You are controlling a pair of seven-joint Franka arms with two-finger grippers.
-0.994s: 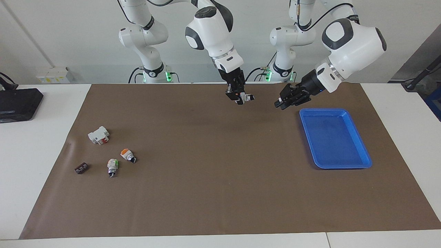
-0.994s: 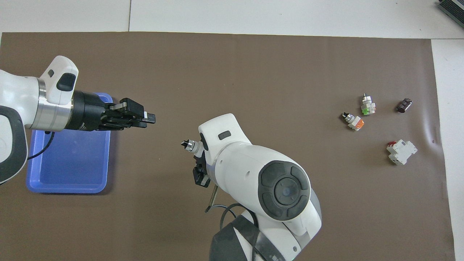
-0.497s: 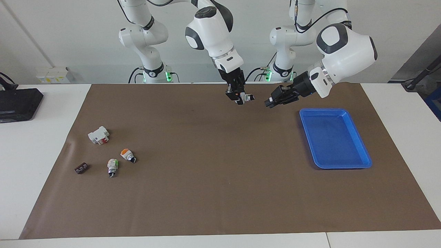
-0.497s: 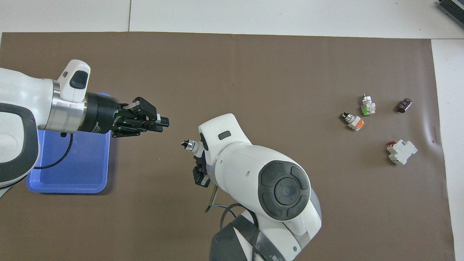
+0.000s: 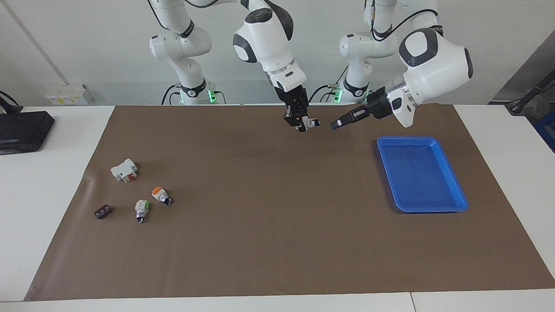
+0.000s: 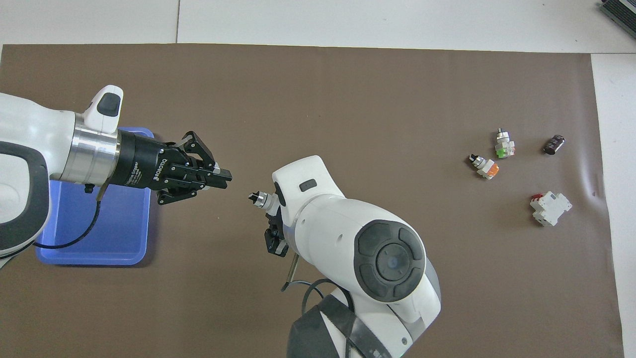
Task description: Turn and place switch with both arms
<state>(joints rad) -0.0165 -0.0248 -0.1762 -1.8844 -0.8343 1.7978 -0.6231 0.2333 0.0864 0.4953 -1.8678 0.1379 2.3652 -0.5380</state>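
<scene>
**Switch held in the air between two grippers**

Facing view: the right gripper [image 5: 302,125] hangs over the brown mat [image 5: 277,242] near the edge closest to the robots, clamped on the switch [image 5: 311,123], whose black knob tip points sideways at the left gripper [image 5: 336,125]. That gripper has its fingertips together, holds nothing, and stops just short of the knob with a small gap between them. The blue tray [image 5: 451,207] lies toward the left arm's end of the mat, with bare mat along every side of it. The wide middle of the mat is open.

Overhead view: the right gripper [image 6: 272,238] is mostly hidden under its own arm; the switch [image 6: 262,200] pokes out toward the left gripper [image 6: 224,175], which is closed, its links splayed. The tray [image 6: 94,256] sits under the left arm's wrist. Toward the right arm's end, near the mat's edge, lie a second orange switch [image 6: 485,166], a green switch [image 6: 504,144], a white block [image 6: 550,208] and a small dark part [image 6: 553,144], each apart from the others.
</scene>
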